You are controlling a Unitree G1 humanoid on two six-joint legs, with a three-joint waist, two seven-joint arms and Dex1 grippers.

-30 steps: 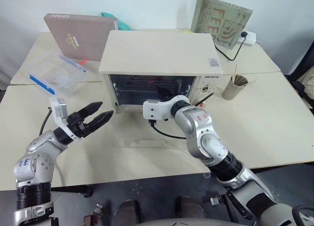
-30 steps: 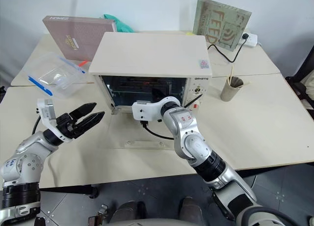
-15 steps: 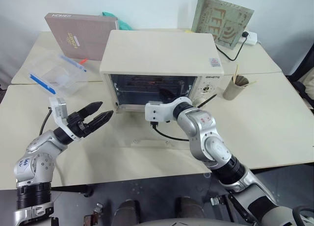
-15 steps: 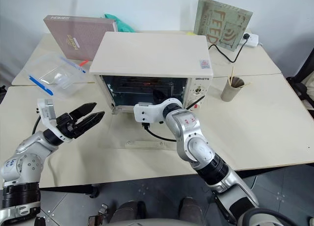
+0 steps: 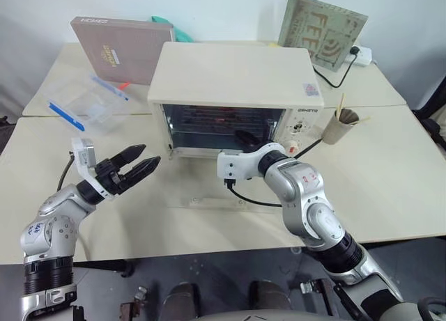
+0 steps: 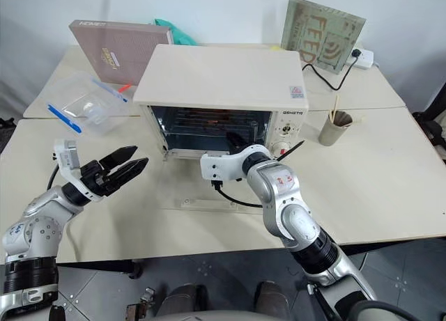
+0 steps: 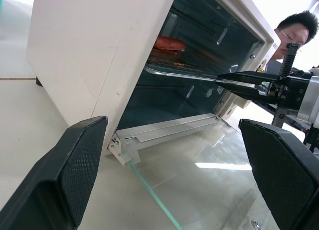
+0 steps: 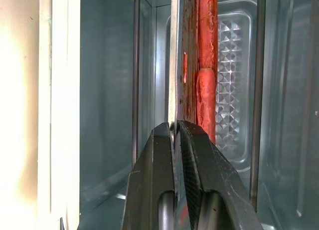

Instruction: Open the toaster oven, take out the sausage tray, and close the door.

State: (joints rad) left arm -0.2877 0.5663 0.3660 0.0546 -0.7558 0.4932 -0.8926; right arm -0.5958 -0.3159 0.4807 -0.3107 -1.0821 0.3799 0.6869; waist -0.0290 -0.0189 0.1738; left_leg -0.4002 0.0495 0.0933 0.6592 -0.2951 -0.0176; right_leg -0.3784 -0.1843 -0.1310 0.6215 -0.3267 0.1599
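Right, your right gripper is pinched tight on the front lip of the sausage tray, which sits on its rails inside the toaster oven at the centre of the head views. The door is already down, lying flat on the table in front of the oven mouth, glass face up.

So the step in hand, as I read it, is the draw-out. Pull straight back along the rails and keep the tray level, because the sausages lie loose and look ready to roll toward the lip if you tip it. Watch the grip too: you hold a thin metal edge at one point, so the tray may swing or sag once it leaves the rails. Mind the open door beneath as the tray comes over it.

Your left gripper hovers at the left of the frame, fingers spread wide, holding nothing, near the oven's corner. It looks well placed to catch the tray's free side.

Around you: pale tables pushed together, a brown flat box propped at upper left, a clear blue-edged container beside it, a paper cup with sticks to the right of the oven, and a green board at upper right. A person shows in the left wrist view.
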